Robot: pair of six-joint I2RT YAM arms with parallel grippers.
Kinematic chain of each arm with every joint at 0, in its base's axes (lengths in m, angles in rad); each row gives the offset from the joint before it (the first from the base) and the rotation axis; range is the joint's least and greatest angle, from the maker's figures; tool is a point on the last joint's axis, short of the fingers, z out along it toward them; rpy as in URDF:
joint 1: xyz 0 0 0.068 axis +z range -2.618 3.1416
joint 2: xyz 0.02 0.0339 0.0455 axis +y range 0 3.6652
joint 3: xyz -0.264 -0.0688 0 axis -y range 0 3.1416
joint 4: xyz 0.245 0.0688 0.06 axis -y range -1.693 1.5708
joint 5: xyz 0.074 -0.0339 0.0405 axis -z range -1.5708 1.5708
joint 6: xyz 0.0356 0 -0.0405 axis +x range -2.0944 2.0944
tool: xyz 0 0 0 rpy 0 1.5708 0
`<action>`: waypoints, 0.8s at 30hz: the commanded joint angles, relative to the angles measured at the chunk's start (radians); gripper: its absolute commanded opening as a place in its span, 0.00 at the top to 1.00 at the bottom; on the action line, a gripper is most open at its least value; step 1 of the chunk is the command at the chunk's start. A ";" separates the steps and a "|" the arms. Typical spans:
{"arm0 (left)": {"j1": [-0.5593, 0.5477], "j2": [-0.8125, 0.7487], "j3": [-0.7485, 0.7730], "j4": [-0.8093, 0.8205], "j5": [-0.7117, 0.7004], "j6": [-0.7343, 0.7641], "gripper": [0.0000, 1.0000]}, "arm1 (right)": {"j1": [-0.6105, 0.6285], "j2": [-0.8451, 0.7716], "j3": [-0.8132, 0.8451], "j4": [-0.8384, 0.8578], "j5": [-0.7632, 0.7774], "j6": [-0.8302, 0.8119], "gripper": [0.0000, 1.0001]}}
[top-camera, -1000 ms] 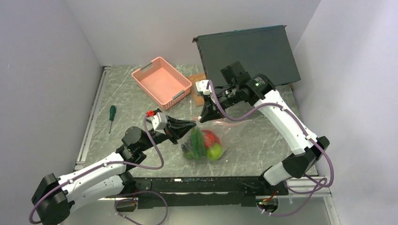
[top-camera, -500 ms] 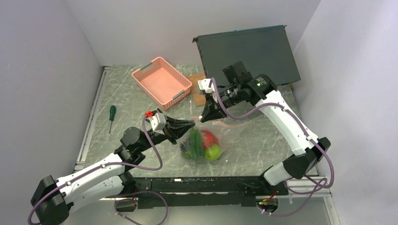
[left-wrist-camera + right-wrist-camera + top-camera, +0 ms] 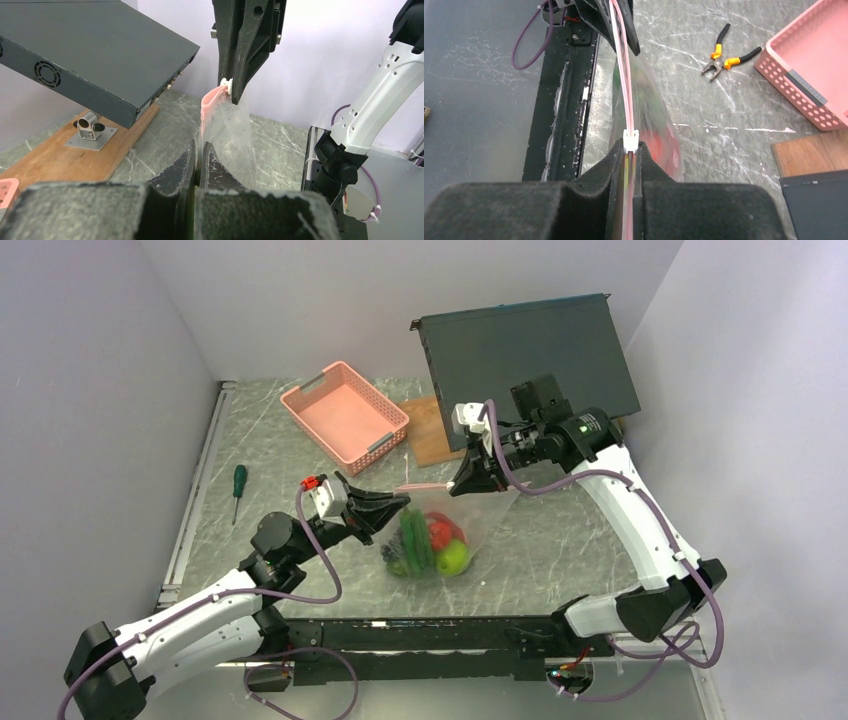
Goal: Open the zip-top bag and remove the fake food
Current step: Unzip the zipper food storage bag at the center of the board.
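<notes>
The zip-top bag (image 3: 432,540) hangs between my two grippers above the table, its pink zip strip (image 3: 420,486) pulled taut on top. Inside it show the fake food pieces: a long green piece (image 3: 414,540), a red piece (image 3: 446,530) and a green apple (image 3: 453,559). My left gripper (image 3: 402,508) is shut on the bag's left top corner; its own view shows the clear plastic (image 3: 230,127) pinched at the fingertips (image 3: 199,152). My right gripper (image 3: 461,484) is shut on the strip at the white slider (image 3: 630,140), to the right of the left gripper.
A pink basket (image 3: 345,420) stands at the back left, a green-handled screwdriver (image 3: 238,486) at the left. A dark box (image 3: 530,350) leans on a wooden board (image 3: 425,432) at the back. Orange-handled pliers (image 3: 724,52) lie near the basket.
My right gripper has moved to the right, away from the left gripper, along the zip strip, and more of the strip now stretches between them. The left gripper has shifted slightly left.
</notes>
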 commanded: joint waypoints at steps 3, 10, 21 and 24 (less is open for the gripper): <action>0.030 -0.028 0.006 0.015 -0.040 0.010 1.00 | -0.071 -0.069 -0.015 0.023 -0.003 0.002 1.00; 0.043 -0.034 0.003 0.007 -0.045 0.007 1.00 | -0.125 -0.104 -0.054 0.031 -0.018 -0.010 1.00; 0.048 -0.040 0.006 -0.006 -0.051 0.009 1.00 | -0.173 -0.142 -0.086 0.012 -0.005 -0.062 1.00; 0.050 -0.043 0.005 -0.011 -0.054 0.012 1.00 | -0.185 -0.145 -0.091 0.008 -0.002 -0.070 1.00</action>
